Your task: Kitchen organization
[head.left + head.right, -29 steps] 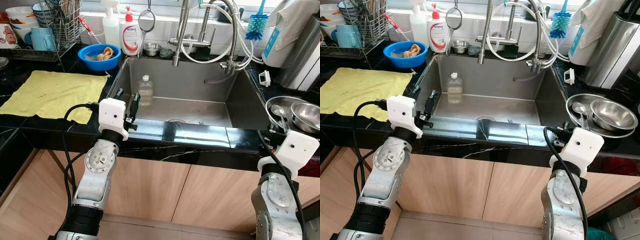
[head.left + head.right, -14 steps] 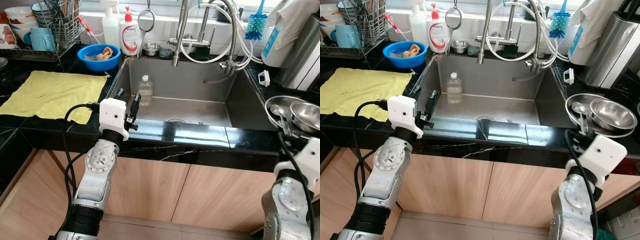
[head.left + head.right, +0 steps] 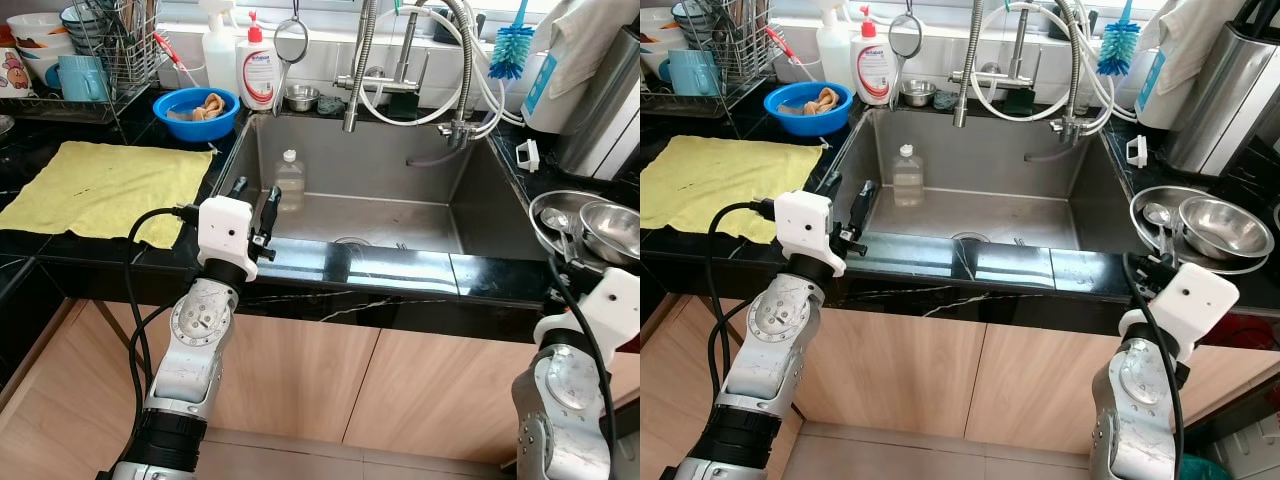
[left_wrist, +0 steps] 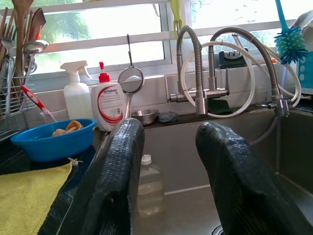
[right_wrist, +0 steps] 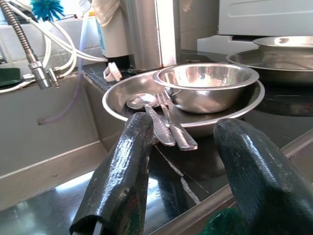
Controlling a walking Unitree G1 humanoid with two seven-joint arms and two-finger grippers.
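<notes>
Right gripper (image 5: 181,161), jaws parted and empty, has moved toward the shallow steel dish (image 5: 117,105) just ahead; left gripper (image 4: 168,166), likewise open-handed, stays facing the clear plastic bottle (image 4: 149,188).

- The right gripper (image 5: 181,161) has its fingertips in full view in the wrist picture; from the head views its fingers hide behind the white wrist housing (image 3: 1193,297).
- Beyond it, the spoon (image 5: 146,110) and fork handles run down into the gap between the fingers.
- The label print on the soap bottle (image 4: 110,105), far past the left gripper (image 4: 171,161), is too small to read.
- The blue bowl (image 3: 197,107) holds something tan, unidentifiable.
</notes>
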